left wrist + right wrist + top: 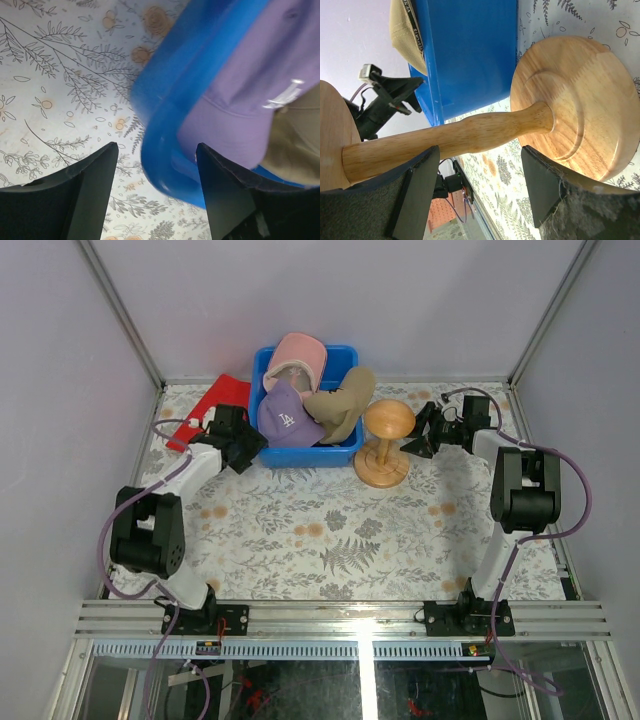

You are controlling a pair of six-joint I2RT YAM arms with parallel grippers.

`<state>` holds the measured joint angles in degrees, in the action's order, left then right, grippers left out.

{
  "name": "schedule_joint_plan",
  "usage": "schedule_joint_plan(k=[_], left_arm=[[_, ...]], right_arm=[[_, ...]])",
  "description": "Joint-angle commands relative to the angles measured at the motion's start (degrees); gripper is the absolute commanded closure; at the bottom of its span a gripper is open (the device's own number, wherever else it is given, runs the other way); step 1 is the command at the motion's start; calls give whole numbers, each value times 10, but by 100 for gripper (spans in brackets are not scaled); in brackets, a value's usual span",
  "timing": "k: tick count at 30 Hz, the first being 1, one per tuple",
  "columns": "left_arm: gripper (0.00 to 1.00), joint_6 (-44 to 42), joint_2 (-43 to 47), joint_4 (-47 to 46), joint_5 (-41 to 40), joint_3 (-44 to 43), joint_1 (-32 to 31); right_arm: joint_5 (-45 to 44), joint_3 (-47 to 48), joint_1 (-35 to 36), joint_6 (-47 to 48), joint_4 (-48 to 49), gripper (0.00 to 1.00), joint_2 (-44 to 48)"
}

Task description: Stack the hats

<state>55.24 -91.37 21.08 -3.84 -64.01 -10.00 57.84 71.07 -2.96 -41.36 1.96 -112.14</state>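
Note:
Three hats lie in a blue bin (345,445) at the back middle: a pink hat (300,355) at the rear, a purple hat (285,420) with a white logo in front, and a tan hat (345,400) on the right. My left gripper (257,447) is open at the bin's front left corner. In the left wrist view the bin's rim (165,125) lies between the fingers of the left gripper (157,146), with the purple hat (250,90) just behind it. My right gripper (413,445) is open, close to the right of the wooden stand.
A wooden stand (386,440) is upright to the right of the bin; its stem (470,132) lies just past the open fingers of the right gripper (480,148). A folded red cloth (210,405) lies left of the bin. Walls enclose the floral table.

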Motion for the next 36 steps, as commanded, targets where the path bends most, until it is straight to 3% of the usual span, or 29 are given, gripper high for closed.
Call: schedule_joint_plan(k=[1, 3, 4, 6, 13, 19, 26, 32, 36], left_arm=[[37, 5, -45, -30, 1, -29, 5], [46, -9, -73, -19, 0, -51, 9], [63, -19, -85, -14, 0, -67, 12], [79, -48, -109, -3, 3, -95, 16], [99, -182, -172, 35, 44, -170, 24], [100, -273, -204, 49, 28, -222, 46], [99, -343, -312, 110, 3, -415, 66], [81, -307, -365, 104, 32, -521, 87], [63, -281, -315, 74, 59, -465, 92]], right_arm=[[0, 6, 6, 5, -3, 27, 26], [-1, 3, 6, 3, -3, 27, 28], [-2, 2, 6, 3, -3, 27, 30], [-4, -2, 6, 3, -3, 27, 32], [-10, -3, 6, 16, -28, 27, 25], [-14, 5, 6, 18, -38, 27, 27], [-27, 17, 6, 23, -63, 27, 32], [-60, 66, 6, 70, -141, 27, 26], [-70, 70, 6, 59, -131, 27, 14]])
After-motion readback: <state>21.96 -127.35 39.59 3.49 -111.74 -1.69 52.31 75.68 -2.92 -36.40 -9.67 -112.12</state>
